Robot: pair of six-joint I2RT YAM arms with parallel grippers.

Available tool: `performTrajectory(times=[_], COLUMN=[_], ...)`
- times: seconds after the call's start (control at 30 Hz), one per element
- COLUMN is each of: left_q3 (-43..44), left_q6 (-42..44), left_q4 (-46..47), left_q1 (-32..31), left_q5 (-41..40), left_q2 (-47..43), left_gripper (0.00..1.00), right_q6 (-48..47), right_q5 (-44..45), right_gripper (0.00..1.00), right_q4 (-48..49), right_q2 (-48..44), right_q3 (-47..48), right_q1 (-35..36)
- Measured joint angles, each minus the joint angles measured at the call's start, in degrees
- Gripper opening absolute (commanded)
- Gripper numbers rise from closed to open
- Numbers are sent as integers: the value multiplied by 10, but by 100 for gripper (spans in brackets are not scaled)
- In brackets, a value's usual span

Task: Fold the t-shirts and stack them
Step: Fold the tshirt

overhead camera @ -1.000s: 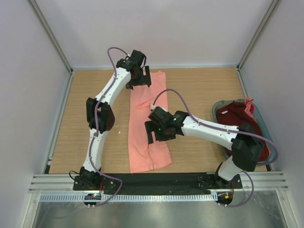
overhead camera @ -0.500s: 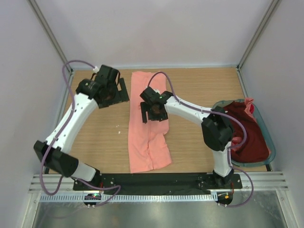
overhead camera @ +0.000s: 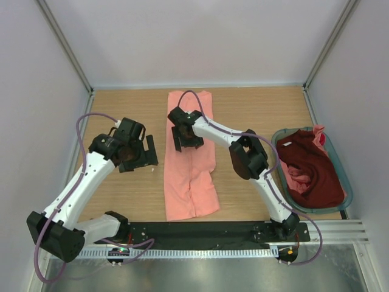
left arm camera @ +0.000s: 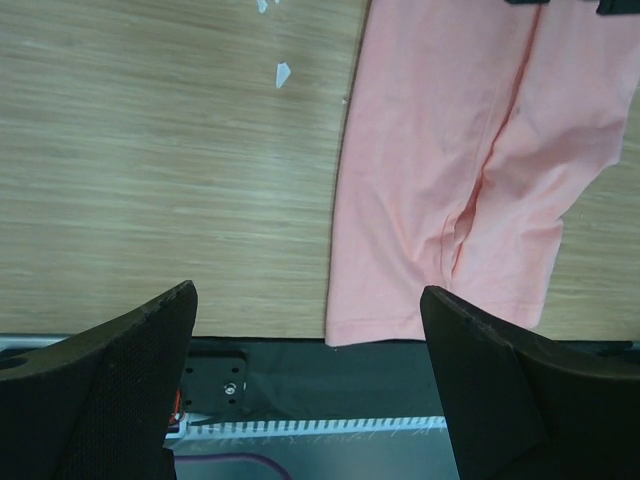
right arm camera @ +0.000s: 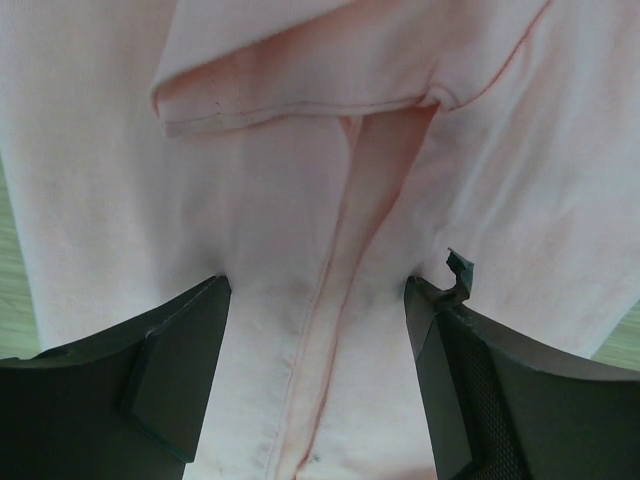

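Salmon-pink cloth t-shirt [overhead camera: 190, 182], folded to a long strip, is lying mid wooden table [overhead camera: 261, 115], long axis running far-to-near. Right gripper [overhead camera: 185, 140] is lowered onto its far half, jaws apart, empty. Left gripper [overhead camera: 138, 153] is hanging beside the strip's left edge, jaws wide, empty.

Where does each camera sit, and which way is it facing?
Top external: above and behind the bases, looking down on the table, left arm, right arm, basket.
Left wrist: on its arm, looking down past the open left gripper at the salmon-pink t-shirt.
Right wrist: close above that shirt, right gripper open astride its fold.
Shared: all show that shirt.
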Motion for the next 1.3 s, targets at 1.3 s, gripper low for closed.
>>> performTrajectory(times=[1.3], left_q3=[-143], left_q6=[-47], left_q4=[68], left_q1=[0], left_q5=[118], left_q2=[-21], left_gripper=[90], right_q6=[57], right_q5=[-189], right_gripper=[100], right_q4=[42], right_q2=[-539], right_q3=[-447], right_q1=[-170])
